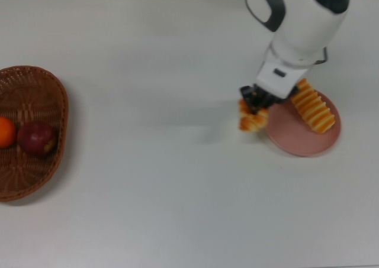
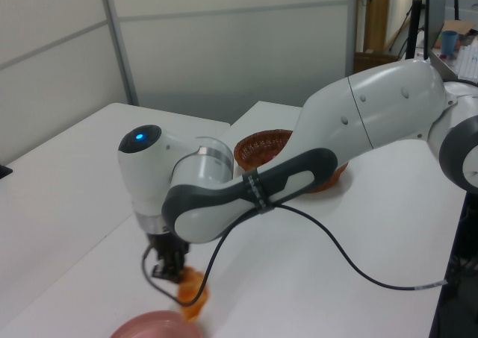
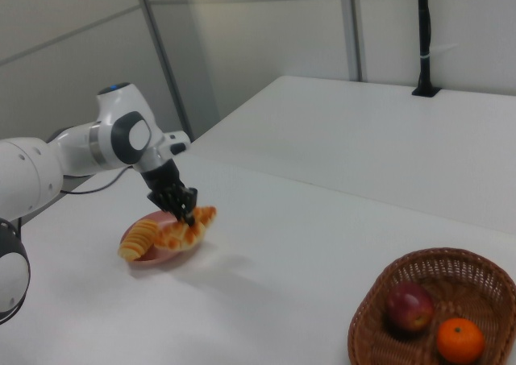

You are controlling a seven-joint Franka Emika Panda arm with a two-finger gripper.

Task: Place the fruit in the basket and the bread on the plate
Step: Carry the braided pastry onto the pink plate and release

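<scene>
A white robot arm reaches over a white table, and its black claw is closed tight on a golden twisted pastry, which hangs from the fingers and appears lifted off the table surface. In the top view the pastry sits just below the claw, right at the near-left edge of a round pink plate; in the right view the claw holds the pastry over the plate's edge. On the plate, just to the top view's right of the claw, lies a ridged orange-yellow roll, resting flat and apart from the pastry. In the left view the claw points straight down with the pastry beneath it and the plate's rim just below that. Well away from the claw, at the top view's far left, stands a brown wicker basket holding a dark red apple and an orange mandarin side by side, touching or nearly so. A black strap with white lettering shows on the arm.
</scene>
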